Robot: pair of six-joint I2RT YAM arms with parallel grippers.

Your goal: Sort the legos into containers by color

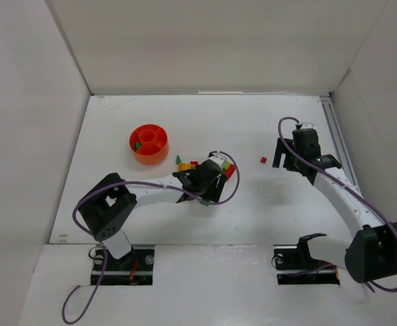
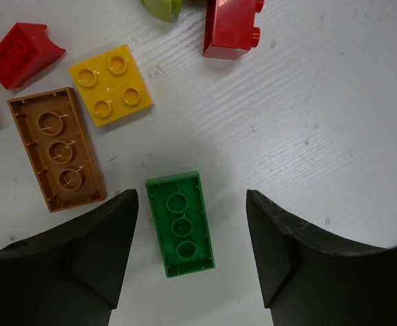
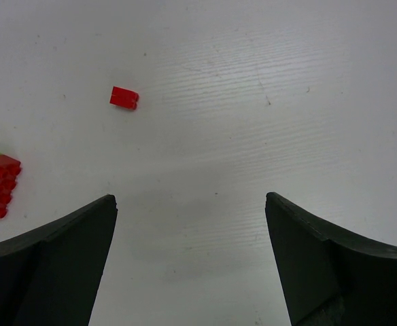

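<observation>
White table [image 1: 253,122] with a scratchy painted grain, boxed in by plain white walls [image 1: 205,41]. The orange bowl [image 1: 151,157] sits back left, and the pile of bricks [image 1: 188,165] is just right of it. The left claw [image 2: 190,204] is spread apart over a green brick [image 2: 180,223] lying flat between its fingers, touching neither. The right claw [image 3: 192,204] is wide apart too, near a lone red brick [image 3: 124,98]

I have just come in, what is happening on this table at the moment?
The left tool is open around a green lego lying flat, not yet gripping it. The right tool hangs open near a lone red lego. The orange bowl stands apart, with something green inside.
</observation>
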